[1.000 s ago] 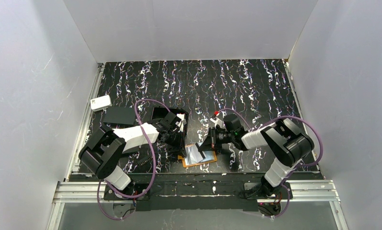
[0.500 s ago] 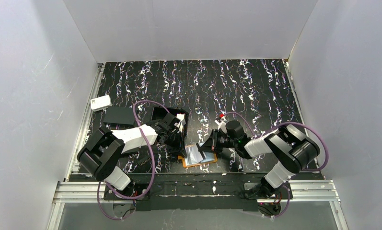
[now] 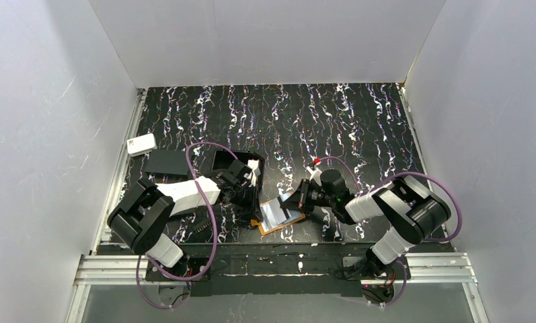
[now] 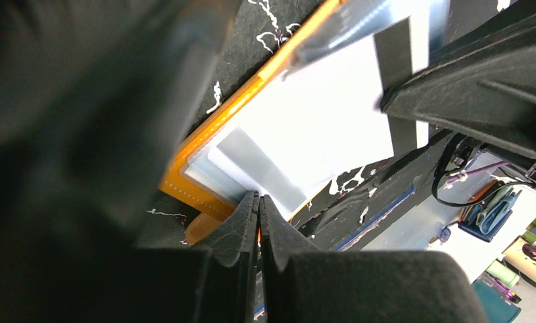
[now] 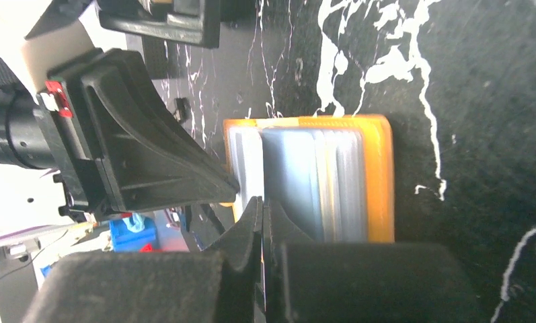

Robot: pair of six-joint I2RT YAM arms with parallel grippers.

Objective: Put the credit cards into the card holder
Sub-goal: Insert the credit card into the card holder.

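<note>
My left gripper (image 3: 253, 204) (image 4: 259, 198) and right gripper (image 3: 293, 202) (image 5: 262, 200) both have their fingers pressed together. They meet over the card holder (image 3: 280, 217), which lies open on the table (image 3: 359, 121) near its front edge, between my two arms and just in front of the black tray (image 3: 224, 156). My left tips sit at the holder's orange corner, my right tips at the edge of its pale see-through pockets. I cannot tell whether either pair pinches a pocket sheet.
</note>
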